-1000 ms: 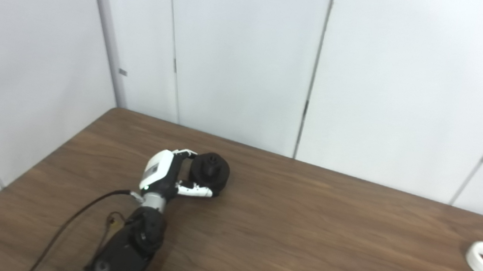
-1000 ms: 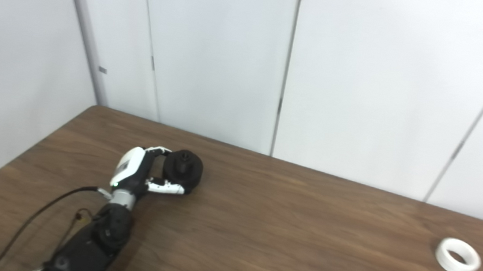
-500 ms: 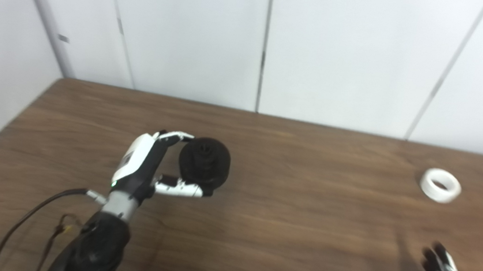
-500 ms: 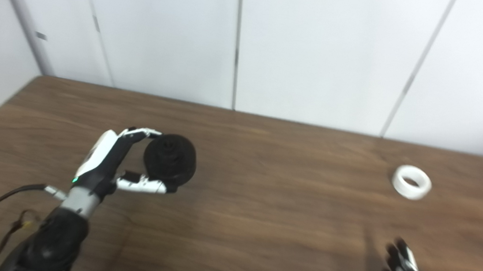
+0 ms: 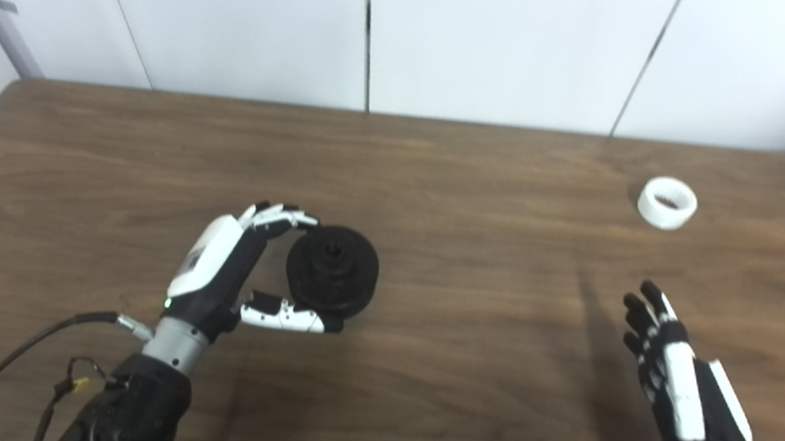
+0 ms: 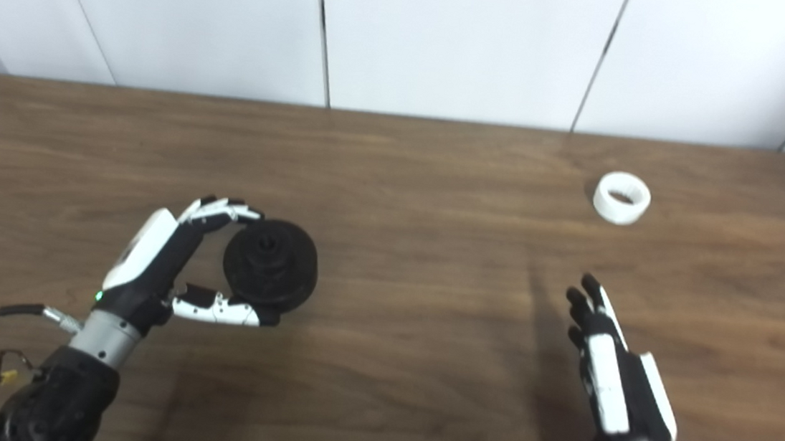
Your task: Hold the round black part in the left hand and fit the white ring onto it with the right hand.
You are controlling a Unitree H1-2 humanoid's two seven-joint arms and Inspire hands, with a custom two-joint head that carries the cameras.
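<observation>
No writing is legible anywhere. The left hand (image 5: 225,273) grips the round black stepped part (image 5: 332,270) between fingers and thumb over the brown wooden table (image 5: 470,314). The right hand (image 5: 682,392) is spread, holding nothing. The small white plastic ring (image 5: 667,202) lies far right, well apart.

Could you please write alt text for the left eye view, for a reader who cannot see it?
The left hand grips a round black part between fingers and thumb, low over a brown wooden table. The right hand is open and empty at lower right, apart from a white ring lying on the table at upper right. White wall panels stand behind.
</observation>
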